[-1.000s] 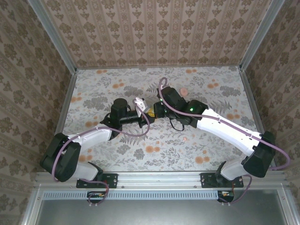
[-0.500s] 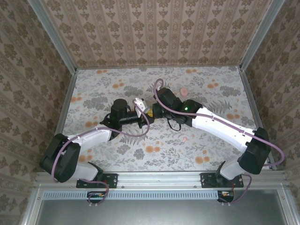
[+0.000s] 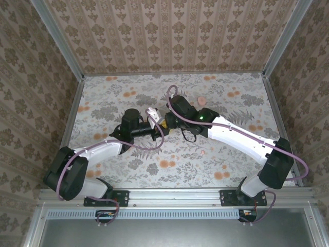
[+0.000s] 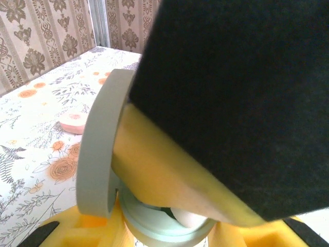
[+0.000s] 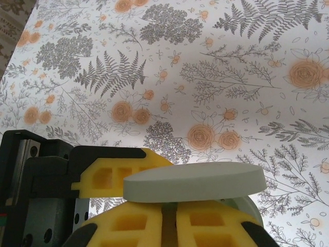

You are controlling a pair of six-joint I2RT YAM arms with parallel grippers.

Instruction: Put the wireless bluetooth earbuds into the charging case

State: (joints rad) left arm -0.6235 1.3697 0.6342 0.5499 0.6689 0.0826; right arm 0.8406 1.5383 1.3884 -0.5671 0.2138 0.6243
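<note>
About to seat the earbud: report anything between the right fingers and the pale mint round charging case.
Nothing visible blocks it. The charging case is open, its lid upright at one side; the yellow right fingers reach down to its well, where a pale earbud shows.

A desk [image 3: 103, 98] covered in white cloth printed with grey ferns and orange flowers. A pale pink round case [image 3: 201, 99] lies towards the far edge. A tiny pink earbud [image 3: 203, 152] lies nearer, well apart from it.
</note>
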